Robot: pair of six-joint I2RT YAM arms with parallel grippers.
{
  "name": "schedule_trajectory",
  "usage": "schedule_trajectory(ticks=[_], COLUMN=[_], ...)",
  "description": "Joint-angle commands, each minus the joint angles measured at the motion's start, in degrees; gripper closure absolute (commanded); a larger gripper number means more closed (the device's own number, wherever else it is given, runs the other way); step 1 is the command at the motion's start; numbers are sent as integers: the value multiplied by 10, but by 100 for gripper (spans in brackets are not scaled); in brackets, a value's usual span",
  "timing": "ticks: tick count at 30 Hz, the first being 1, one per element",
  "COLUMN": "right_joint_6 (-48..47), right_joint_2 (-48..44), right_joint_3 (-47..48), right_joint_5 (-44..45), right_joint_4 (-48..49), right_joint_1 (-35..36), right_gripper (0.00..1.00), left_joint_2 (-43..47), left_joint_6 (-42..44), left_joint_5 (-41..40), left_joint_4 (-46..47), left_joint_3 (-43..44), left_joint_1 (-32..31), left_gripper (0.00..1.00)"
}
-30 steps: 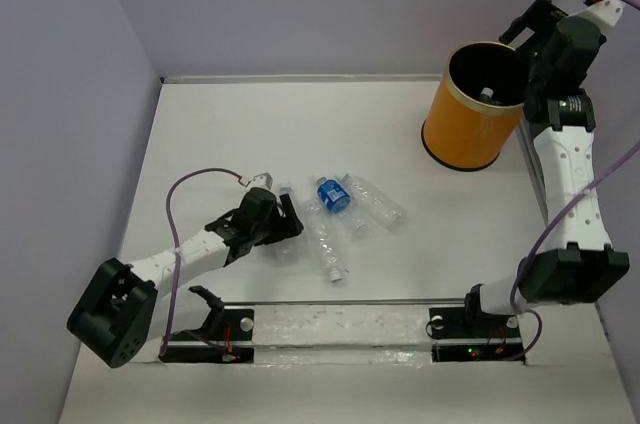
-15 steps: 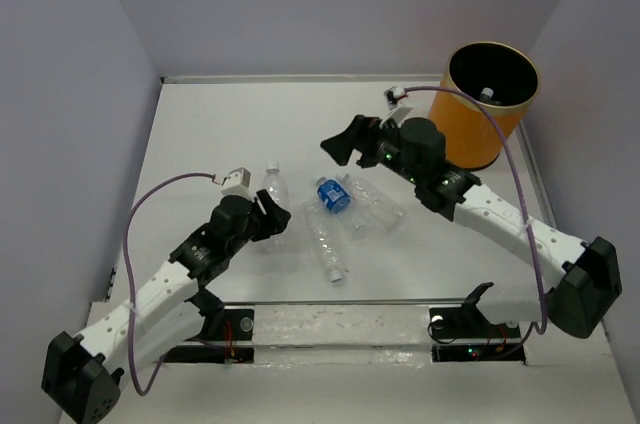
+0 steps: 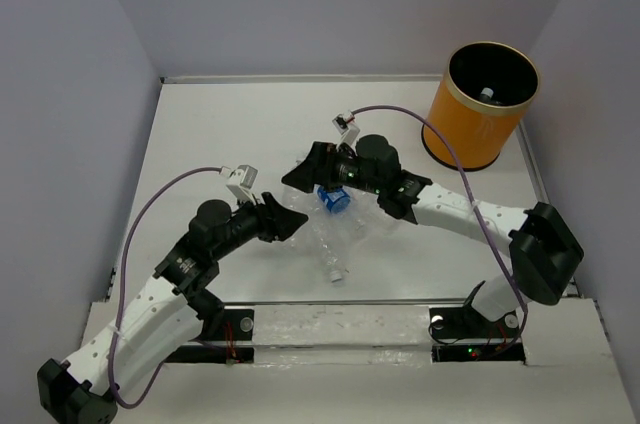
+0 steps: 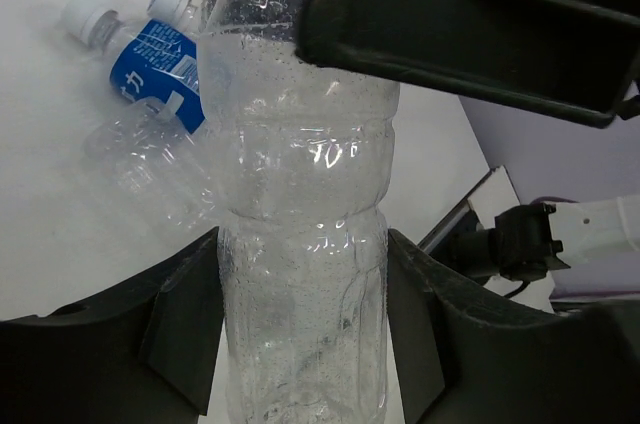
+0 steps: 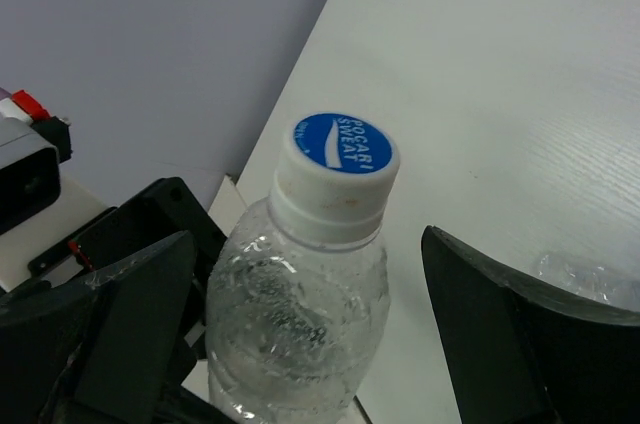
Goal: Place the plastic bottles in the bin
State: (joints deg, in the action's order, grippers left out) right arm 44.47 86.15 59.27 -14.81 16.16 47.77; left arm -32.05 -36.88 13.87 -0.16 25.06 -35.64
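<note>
Pinching clear bottle [image 4: 305,244], left gripper [image 3: 287,223], right gripper [image 3: 303,172] spread beside cap [image 5: 338,159]

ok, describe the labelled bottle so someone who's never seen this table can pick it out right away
From the orange bin at the far right of the table, go left to the cluster of clear bottles mid-table. The labelled bottle lies at the cluster's far end, beside the right gripper; it alone wears a blue label, the rest are bare clear plastic.

Clear bottles [image 3: 330,244], one blue label [image 3: 333,199]; orange-yellow bin [image 3: 470,134], black inside.
</note>
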Motion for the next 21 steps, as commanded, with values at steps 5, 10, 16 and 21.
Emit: schedule_trajectory(ticks=[5,10,16,21], right_joint_6=[21,6,34,26], right_joint_2=[12,-26,-60,-90], right_joint_3=[22,34,53,124], right_joint_5=[-4,74,37,3], right_joint_4=[44,6,-6,-59], right_joint_1=[6,6,-129,-295], right_gripper=[17,57,63,67], left_joint_2=[-3,-15,-10,-27], left_joint_6=[18,16,9,-16], left_joint_5=[63,52,40,21], left_joint_4=[62,55,50,48], left_joint_3=[18,13,-4,-21], left_joint_1=[-3,-3,-3,-5], left_gripper=[21,1,1,1])
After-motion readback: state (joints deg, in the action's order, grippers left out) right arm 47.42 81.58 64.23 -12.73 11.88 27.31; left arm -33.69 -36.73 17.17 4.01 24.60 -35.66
